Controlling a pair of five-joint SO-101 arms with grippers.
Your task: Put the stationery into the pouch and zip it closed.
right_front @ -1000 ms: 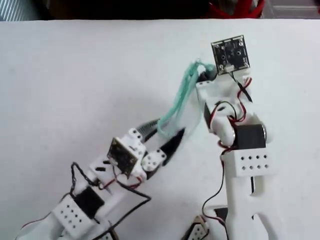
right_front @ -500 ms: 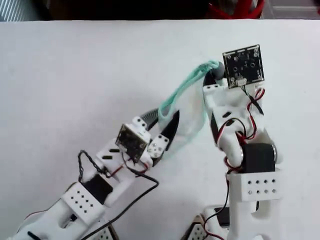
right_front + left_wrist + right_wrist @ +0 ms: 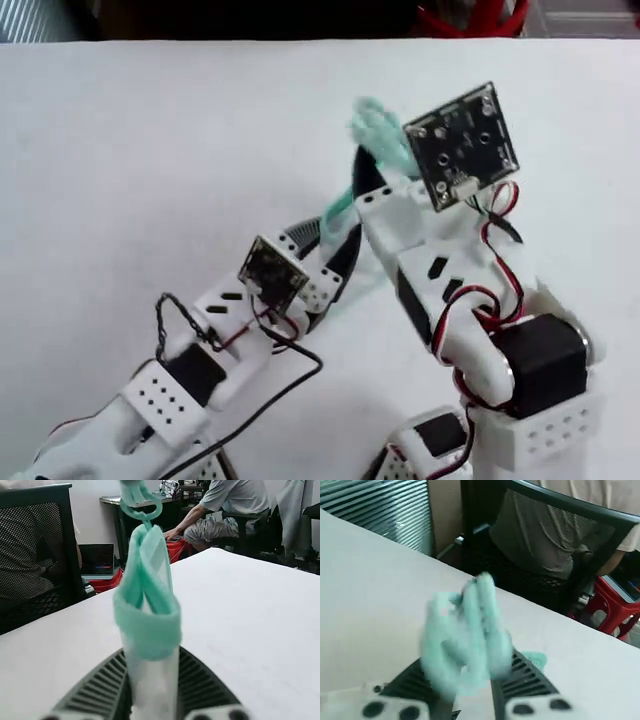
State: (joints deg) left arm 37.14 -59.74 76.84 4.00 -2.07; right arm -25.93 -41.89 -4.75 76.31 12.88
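Your left gripper point(image 3: 150, 692) is clamped tight on the pouch point(image 3: 147, 605). Its two dark ribbed jaws press in from either side on the clear body, just under the teal edging. The pouch stands up out of them, with a teal ring point(image 3: 142, 507) at its far end.

Your right gripper point(image 3: 465, 690) is closed on the other end, and bunched teal material fills the gap between its jaws. That end is blurred, so you cannot tell whether the zip is shut, nor what is inside.

From above, the pouch point(image 3: 376, 128) is strung between the two grippers, a little toward 12 o'clock from the middle of the table point(image 3: 120, 150). The left gripper point(image 3: 325, 255) has its 7 o'clock end. The right gripper point(image 3: 372, 168) has its 1 o'clock end, where the teal bunches up.

The left arm runs in from 7 o'clock and the right arm from 5 o'clock. The right arm's camera board point(image 3: 460, 145) sits at 3 o'clock of that bunch. Past the table's edge stands a black mesh chair point(image 3: 35, 555).
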